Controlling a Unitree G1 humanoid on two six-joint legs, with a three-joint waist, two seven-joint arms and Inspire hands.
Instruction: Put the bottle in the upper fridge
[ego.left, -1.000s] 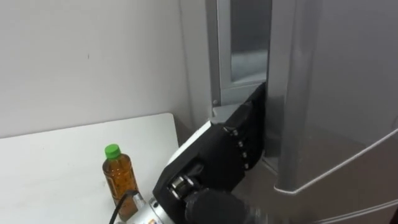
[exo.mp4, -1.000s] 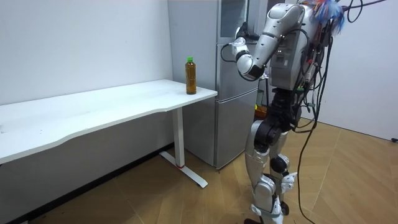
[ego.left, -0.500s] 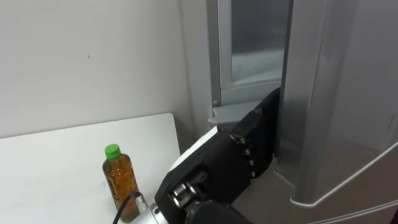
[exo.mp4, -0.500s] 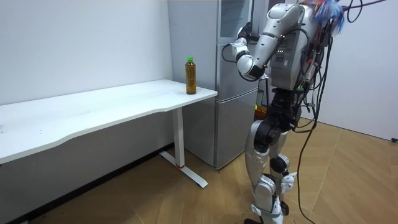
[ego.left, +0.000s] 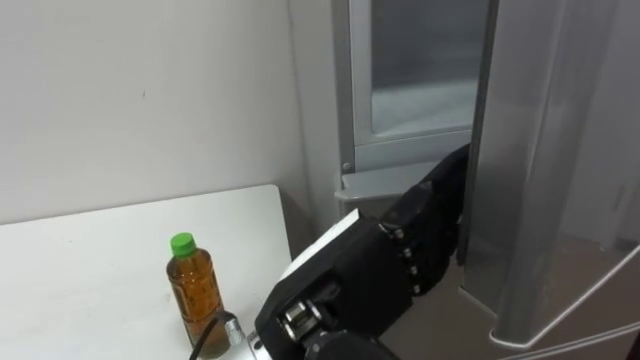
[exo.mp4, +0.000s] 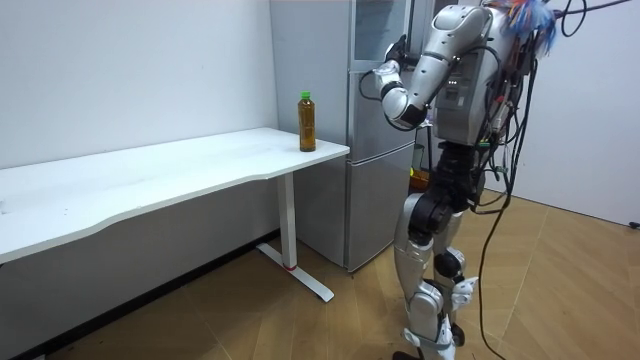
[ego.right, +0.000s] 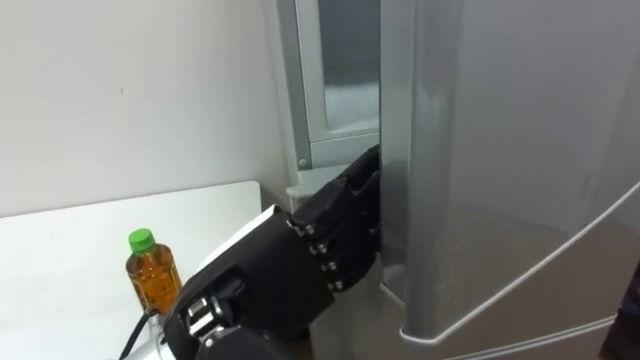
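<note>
Left hand (ego.left: 392, 262): a black, blocky casing is showing rows of small pale screws, with a white panel running along its back. A silvery metal wrist and a thin black cable are joining it below. In the room view, silver-grey shells are covering dark joints, and multicoloured cables are bunching behind the head.

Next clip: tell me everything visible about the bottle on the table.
The bottle looks like clear plastic, filled nearly to the neck with amber liquid and closed by a green cap. It stands upright on the white table, near the end beside the fridge. No hand holds it.
</note>
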